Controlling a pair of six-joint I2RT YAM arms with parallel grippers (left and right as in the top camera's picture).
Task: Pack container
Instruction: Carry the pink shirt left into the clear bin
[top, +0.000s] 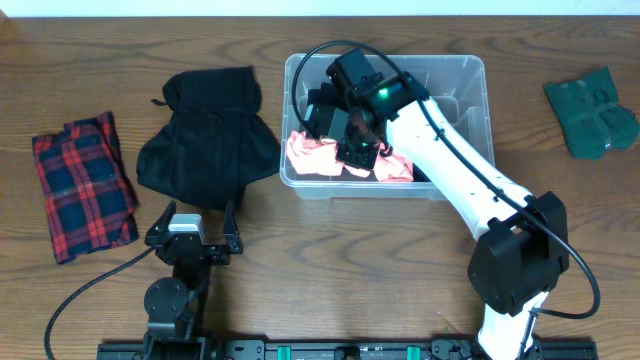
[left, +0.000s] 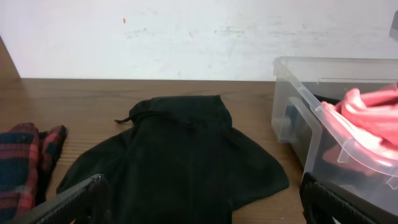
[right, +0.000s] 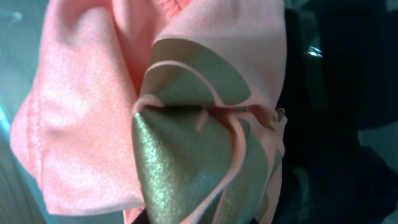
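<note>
Jaws, right gripper (top: 358, 150): clenched on pink garment (top: 310, 158), high inside container (top: 470, 72), left end; the container's long axis runs left-right. Jaws, left gripper (top: 200, 212): spread wide, empty, facing black garment (top: 205, 140); the container lies to their right.

left arm (top: 170, 295): parked low at the near edge, left of centre, folded over its base and aimed toward the far side.
left gripper (top: 195, 220): held level and facing away from the base.
left fingers (left: 74, 202): spread wide with nothing between them; both tips show at the lower corners of the left wrist view.
right arm (top: 450, 170): white, stretched from its black base at the near right diagonally far and left.
right gripper (top: 358, 152): turned downward, fingers closed together; they are hidden in the right wrist view.
</note>
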